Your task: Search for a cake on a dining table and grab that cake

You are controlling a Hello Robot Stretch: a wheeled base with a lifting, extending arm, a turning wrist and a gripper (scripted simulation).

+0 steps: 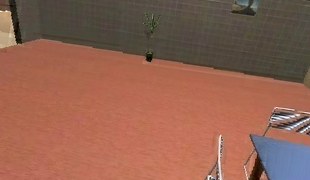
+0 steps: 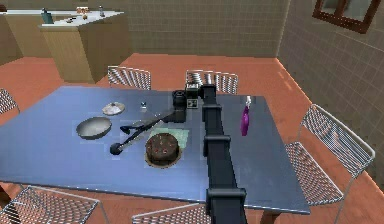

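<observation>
A round dark brown cake (image 2: 163, 150) lies on a pale green mat on the blue dining table (image 2: 60, 145), just left of my arm's dark bar. The arm reaches out over the table, and my gripper (image 2: 176, 116) sits at its far end, a little above the cake in the arm side view. The tabletop lies behind the gripper's long dark fingers, so I cannot tell whether it holds anything. A corner of the blue table (image 1: 302, 179) shows at the forward view's lower right.
On the table are a grey bowl (image 2: 94, 127), a small disc (image 2: 114, 108) and a purple bottle (image 2: 245, 120). Wire chairs (image 2: 325, 145) (image 1: 299, 126) ring the table. A counter (image 2: 75, 35) stands beyond it. Ahead lie open red floor and a potted plant (image 1: 150, 37).
</observation>
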